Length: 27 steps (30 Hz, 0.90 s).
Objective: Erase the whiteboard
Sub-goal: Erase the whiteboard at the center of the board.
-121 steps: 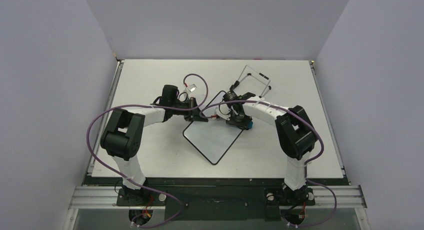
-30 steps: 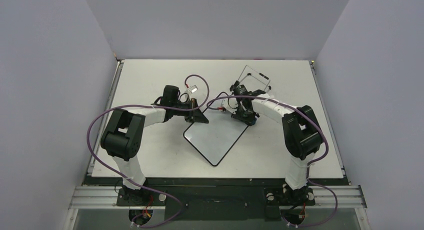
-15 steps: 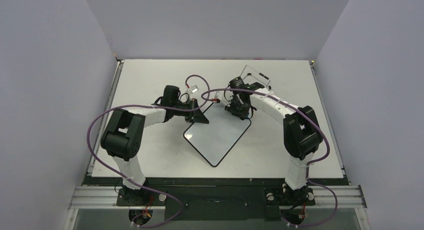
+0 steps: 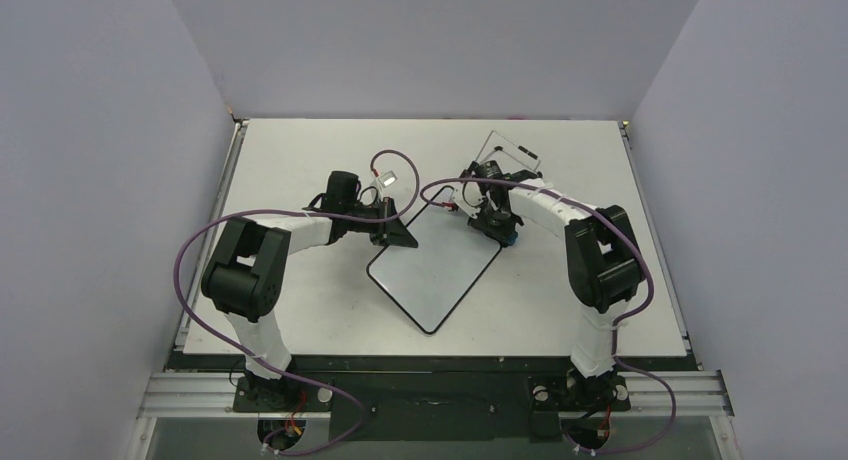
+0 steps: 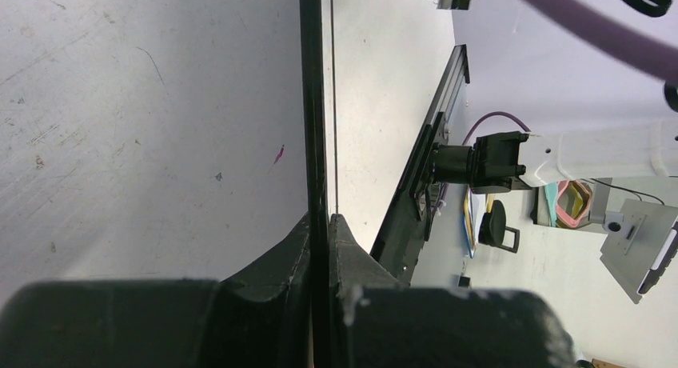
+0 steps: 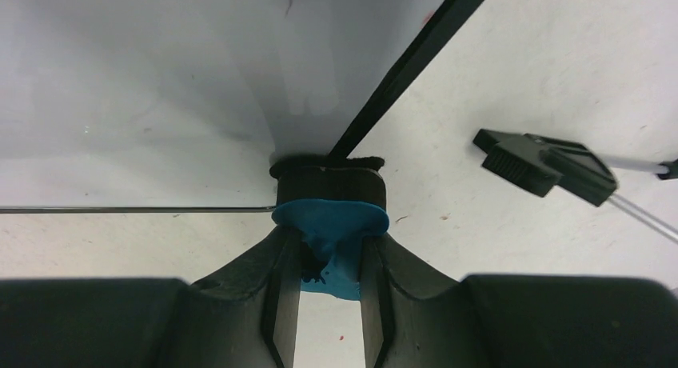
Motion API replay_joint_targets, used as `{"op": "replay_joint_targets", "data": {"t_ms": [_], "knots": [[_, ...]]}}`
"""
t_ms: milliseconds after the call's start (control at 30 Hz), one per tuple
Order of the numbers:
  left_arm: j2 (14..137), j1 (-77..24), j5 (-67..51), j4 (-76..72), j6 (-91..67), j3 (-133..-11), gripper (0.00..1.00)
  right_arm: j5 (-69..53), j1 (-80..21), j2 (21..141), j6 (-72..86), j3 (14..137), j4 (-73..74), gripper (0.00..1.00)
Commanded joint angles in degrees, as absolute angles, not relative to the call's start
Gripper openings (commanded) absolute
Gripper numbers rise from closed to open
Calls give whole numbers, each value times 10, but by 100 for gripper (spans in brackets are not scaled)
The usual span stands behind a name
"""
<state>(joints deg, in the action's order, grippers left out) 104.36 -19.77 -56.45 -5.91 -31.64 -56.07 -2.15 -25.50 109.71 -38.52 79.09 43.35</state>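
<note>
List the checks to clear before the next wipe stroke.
1. Left pincer shut on the whiteboard rim: ok.
2. Right pincer shut on the blue eraser: ok.
3. Eraser pad on the board face: not ok, it sits at the rim.
4. Board free of red writing: cannot tell, faint streak in the right wrist view.
5. Wire easel stand apart from eraser: ok.

Whiteboard (image 4: 435,275) tilted, far-left edge held up off worktop (image 4: 300,160), centre, turned cornerwise, one corner toward the arm bases. Left end effector (image 4: 405,238) at board's far-left edge, rim between its fingers. Right end effector (image 4: 505,235) at far-right edge, eraser (image 6: 332,216) between its fingers, against the rim. Wire easel stand (image 6: 544,166) on worktop just behind, beyond the board.
</note>
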Motion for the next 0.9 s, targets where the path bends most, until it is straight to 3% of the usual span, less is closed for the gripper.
{"op": "replay_joint_targets", "data": {"t_ms": [0,233,567,867], "knots": [[1019,-197,-599,-83,-301,-582,0,-10,-250,1100,-411,752,446,0],[1020,-197,-599,-84,-302,-583,0,-21,-278,1088,-419,731,454,0],[1020,-197,-600,-86,-303,-581,0,-12,-286,1099,-344,837,427,0],[1015,-198,-594,-99,-311,-572,0,-107,-329,1084,-328,836,397,0]]}}
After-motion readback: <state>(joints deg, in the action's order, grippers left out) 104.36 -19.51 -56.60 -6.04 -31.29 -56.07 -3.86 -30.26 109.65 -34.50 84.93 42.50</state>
